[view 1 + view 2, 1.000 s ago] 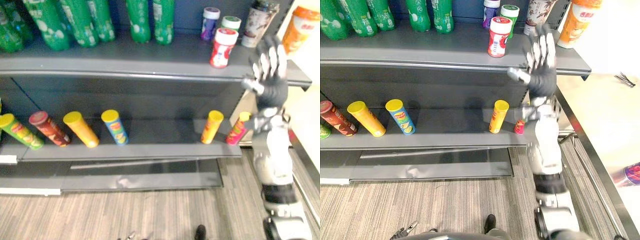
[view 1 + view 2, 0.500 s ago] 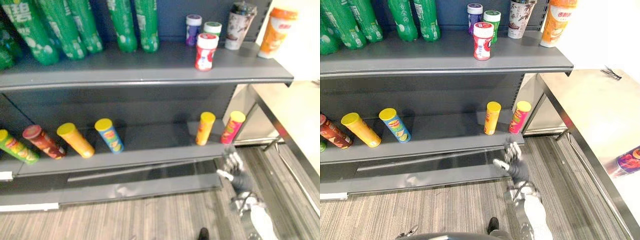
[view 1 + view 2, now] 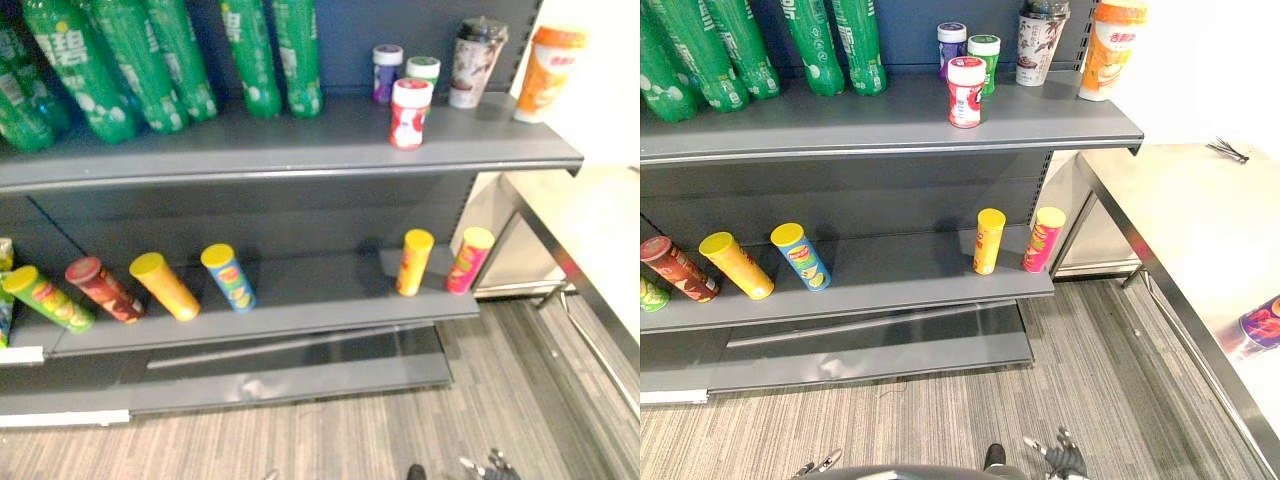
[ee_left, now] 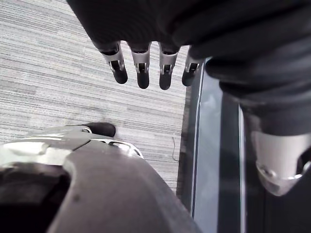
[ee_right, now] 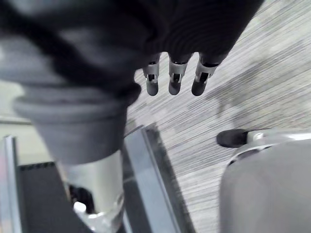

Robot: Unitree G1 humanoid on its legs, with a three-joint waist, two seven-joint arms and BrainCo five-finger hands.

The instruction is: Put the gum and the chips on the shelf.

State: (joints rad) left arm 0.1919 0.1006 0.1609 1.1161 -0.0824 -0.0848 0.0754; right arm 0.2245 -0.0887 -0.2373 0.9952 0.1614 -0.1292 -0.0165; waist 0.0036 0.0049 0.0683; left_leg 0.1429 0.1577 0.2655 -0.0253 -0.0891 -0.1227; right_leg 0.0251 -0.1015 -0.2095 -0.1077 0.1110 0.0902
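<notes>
On the upper shelf (image 3: 300, 150) in the left eye view, a red-and-white gum jar (image 3: 411, 98) stands upright at about 1 o'clock of the frame, near the front edge. A purple-lidded jar (image 3: 387, 72) stands at its 11 o'clock and a green-lidded jar (image 3: 423, 70) at its 12, both further back. A patterned cup (image 3: 474, 62) and an orange cup (image 3: 545, 60) stand toward 3 o'clock of them, and green bottles (image 3: 160, 60) line the shelf toward 9. On the lower shelf (image 3: 320, 300) a yellow chips can (image 3: 414, 262) and a pink chips can (image 3: 469, 259) lean just beside each other at the right end. They are well apart from a blue chips can (image 3: 228, 277), an orange chips can (image 3: 165, 285), a red chips can (image 3: 103, 288) and a green chips can (image 3: 45, 297), tilted in a row toward 9 o'clock. Striped grey carpet (image 3: 350, 430) covers the floor, and the right hand (image 3: 490, 465) shows its fingertips at 5 o'clock.

The right eye view takes in more of the steel surface (image 3: 1200, 220) at 3 o'clock, where a blue-and-red can (image 3: 1265, 322) rests at the frame's edge.

In the left wrist view the left hand (image 4: 142, 68) hangs over the carpet, fingers straight and wide, clasping nothing, beside the shelf's dark base panel (image 4: 209, 145).

In the right wrist view the right hand's fingers (image 5: 175, 77) are likewise straight and loose above the carpet, grasping nothing.
</notes>
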